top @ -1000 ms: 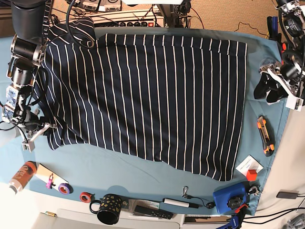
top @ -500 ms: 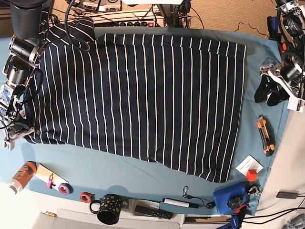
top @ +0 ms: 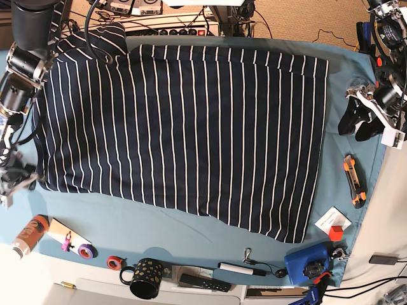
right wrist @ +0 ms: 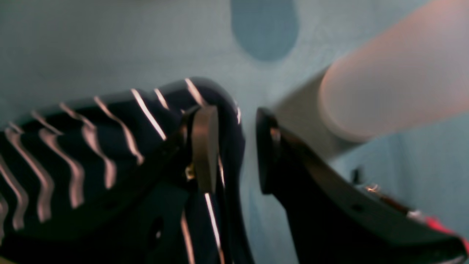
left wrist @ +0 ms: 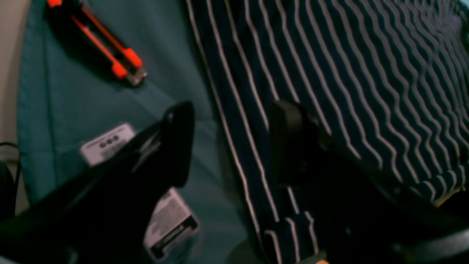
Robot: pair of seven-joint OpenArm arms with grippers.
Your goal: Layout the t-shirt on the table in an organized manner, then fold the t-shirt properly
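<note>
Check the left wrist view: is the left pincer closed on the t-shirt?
No. The left pincer stands open above the t-shirt edge, with nothing between its fingers.

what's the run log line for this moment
phase: layout | t-shirt: spread on table | right gripper: open, shirt edge beside one finger | left gripper: open, empty, above shirt edge

Base view straight down from overhead, both wrist views close and low, all sharing the t-shirt [top: 184,127]

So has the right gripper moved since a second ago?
Yes. The right gripper slid toward the base view's left edge, away from the mug, dragging the t-shirt corner outward.
</note>
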